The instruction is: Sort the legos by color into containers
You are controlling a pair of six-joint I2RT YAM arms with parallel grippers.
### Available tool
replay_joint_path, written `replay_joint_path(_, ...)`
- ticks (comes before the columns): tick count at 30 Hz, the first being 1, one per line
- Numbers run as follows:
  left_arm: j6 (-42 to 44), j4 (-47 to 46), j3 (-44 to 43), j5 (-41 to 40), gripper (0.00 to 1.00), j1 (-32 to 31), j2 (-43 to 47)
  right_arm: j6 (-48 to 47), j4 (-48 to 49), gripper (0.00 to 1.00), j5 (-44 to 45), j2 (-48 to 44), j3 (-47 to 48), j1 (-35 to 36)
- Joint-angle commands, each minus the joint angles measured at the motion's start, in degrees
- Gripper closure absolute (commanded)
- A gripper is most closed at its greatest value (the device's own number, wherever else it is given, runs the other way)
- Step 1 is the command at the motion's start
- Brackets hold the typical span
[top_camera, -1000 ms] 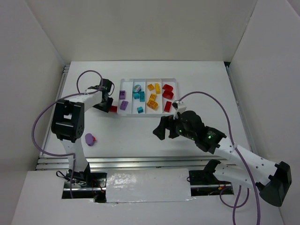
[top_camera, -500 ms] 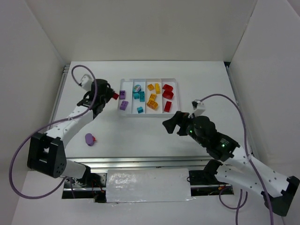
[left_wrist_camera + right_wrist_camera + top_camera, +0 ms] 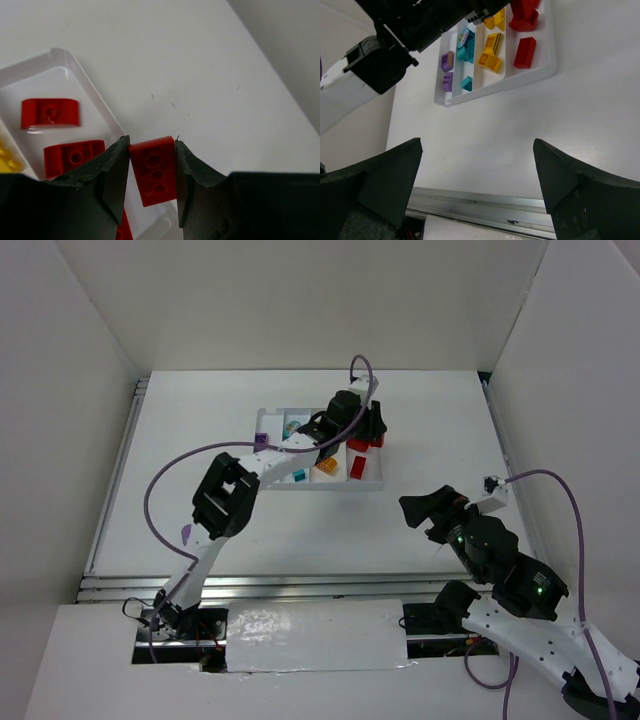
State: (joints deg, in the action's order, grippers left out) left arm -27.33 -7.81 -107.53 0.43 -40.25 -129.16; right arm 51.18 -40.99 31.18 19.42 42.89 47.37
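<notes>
Left jaws are pinching a red brick (image 3: 154, 171) by its long sides, holes facing my wrist camera. Well to the left, on the table (image 3: 300, 530) beside my left arm, lies a purple speck (image 3: 186, 533). It is probably a lego left to sort, though it is too small to be sure.

Across the tray (image 3: 540, 70) the lanes run purple (image 3: 447, 64), teal (image 3: 465, 47), yellow (image 3: 491, 50), then red (image 3: 524, 51). My brick hangs right over the outer wall of the red lane, and part of it looks to be past the rim. To do this well I should first slide inward until the whole brick is over the lane. Then I should come down close to the floor, clear of the red ones lying there (image 3: 50, 112), and part the jaws only a little so it does not bounce out.

Right jaws are spread wide with nothing between them, over the near right of the table, well apart from the tray.
</notes>
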Motion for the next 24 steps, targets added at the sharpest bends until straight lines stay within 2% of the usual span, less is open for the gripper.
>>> replay_joint_path(1,4.0,2.4,-6.0,0.9,1.00,0.3,-3.8,0.2,-5.8,0.01,-0.4,0.7,2.9,0.3)
replay_joint_path(11,3.2,0.2,-1.6,-2.6,0.94,-1.1,-5.1,-2.1,-4.9,0.00,-3.0,-1.4,1.8,0.4)
replay_joint_path(12,2.9,0.0,-1.0,-2.9,0.89,-1.1,-4.9,-2.4,-4.8,0.00,-3.1,-1.2,1.7,0.4)
replay_joint_path(14,2.3,-0.9,0.8,-3.1,0.63,-1.3,-3.6,-2.8,-3.9,0.00,-3.6,-0.9,1.2,0.4)
replay_joint_path(16,1.7,-2.4,2.7,-5.0,0.31,-1.7,-2.0,-3.2,-3.2,0.01,-3.8,-0.2,1.1,0.3)
replay_joint_path(17,1.7,-3.1,4.8,-5.3,0.27,-2.0,0.0,-3.4,-3.0,0.01,-4.0,0.1,1.1,0.4)
replay_joint_path(18,1.6,-3.5,5.6,-5.8,0.15,-2.2,1.0,-3.5,-2.9,0.00,-4.2,0.8,1.1,0.4)
replay_joint_path(20,1.4,-4.4,7.2,-5.2,0.13,-2.3,3.9,-3.7,-2.4,0.01,-4.2,1.3,1.1,0.3)
replay_joint_path(21,1.3,-4.8,8.0,-4.9,0.07,-2.4,5.3,-4.0,-2.2,0.00,-4.3,1.6,1.0,0.4)
replay_joint_path(24,0.5,-7.6,15.2,-7.9,0.00,-2.4,15.6,-4.4,-1.2,0.00,-4.5,1.9,0.5,0.4)
